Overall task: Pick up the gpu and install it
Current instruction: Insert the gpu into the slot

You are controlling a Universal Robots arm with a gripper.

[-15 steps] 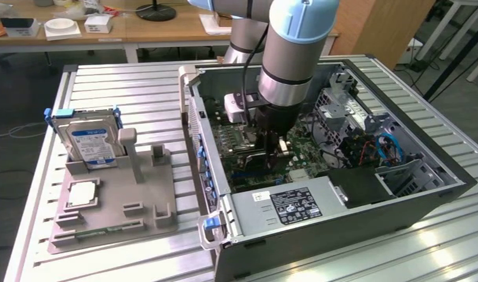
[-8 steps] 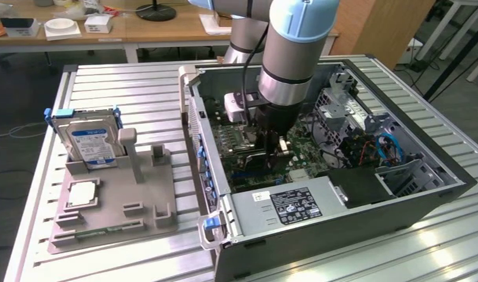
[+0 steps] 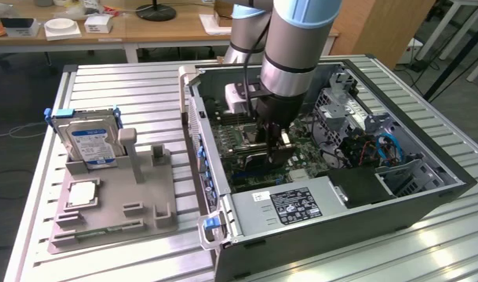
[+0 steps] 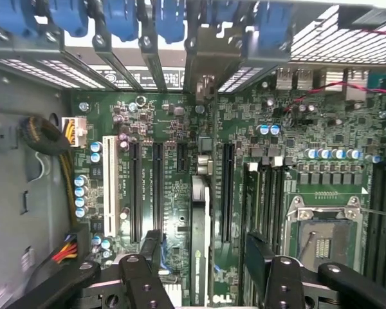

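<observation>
The gpu, a thin dark card seen edge-on, stands upright in a motherboard slot, and its pale bracket reaches the case's rear slot openings. My gripper is open and straddles the card, with one black finger on each side and a clear gap to the card on both. In the exterior view the gripper hangs low inside the open computer case, right over the dark gpu on the green motherboard.
A grey fixture on the exterior view's left holds a hard drive and a small silver processor chip. Inside the case are the power supply, drive cages, cables and the CPU socket. Blue slot latches line the rear.
</observation>
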